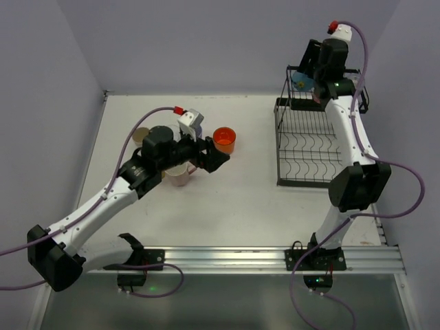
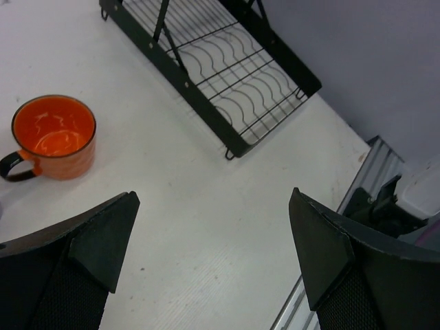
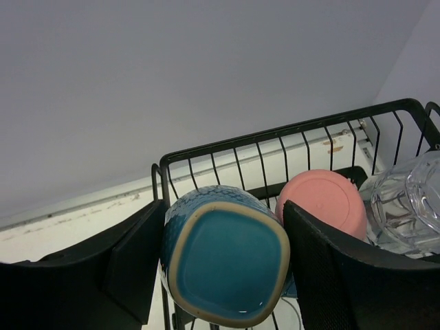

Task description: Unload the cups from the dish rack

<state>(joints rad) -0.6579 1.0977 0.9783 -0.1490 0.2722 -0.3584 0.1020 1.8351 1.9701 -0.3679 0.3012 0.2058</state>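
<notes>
Right side: my right fingers are closed on the blue cup, one finger against each side. The cup is upside down, with its squarish base facing the wrist camera. It sits at the end of the dish rack, in the raised upper shelf, just inside the wire rim. A pink cup lies just beside it and a clear cup lies beyond that one, both in the same shelf. My right arm rises from its base at the near edge of the table. It runs along the rack's right side and bends over to the upper shelf at the far end.

Left side: my left fingers are spread wide and hold nothing. They hang above bare table, well apart from the rack. The orange mug stands upright on the table ahead of them, off toward one finger and outside the gap, its dark handle turned away from the rack. My left arm stretches diagonally across the left half of the table, with the wrist high.
</notes>
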